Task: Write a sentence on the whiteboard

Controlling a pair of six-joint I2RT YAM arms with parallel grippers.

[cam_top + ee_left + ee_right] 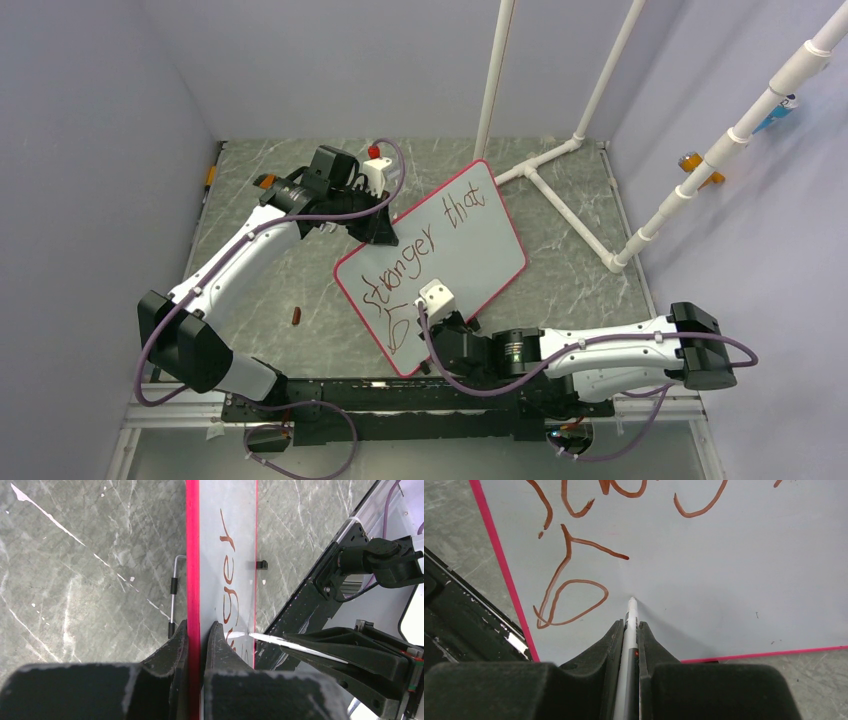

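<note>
The whiteboard, white with a pink-red rim, stands tilted on the marble table. Dark-red handwriting, the sentence, reads "stronger that", with a looped letter below it near the board's lower corner. My left gripper is shut on the board's upper left rim, one finger on each face. My right gripper is shut on a white marker. Its tip sits at the white surface just right of the looped letter; the marker also shows in the left wrist view.
A small dark-red cap-like piece lies on the table left of the board. White pipe framing stands behind and to the right. A thin metal wire stand sticks out behind the board. Grey walls close in both sides.
</note>
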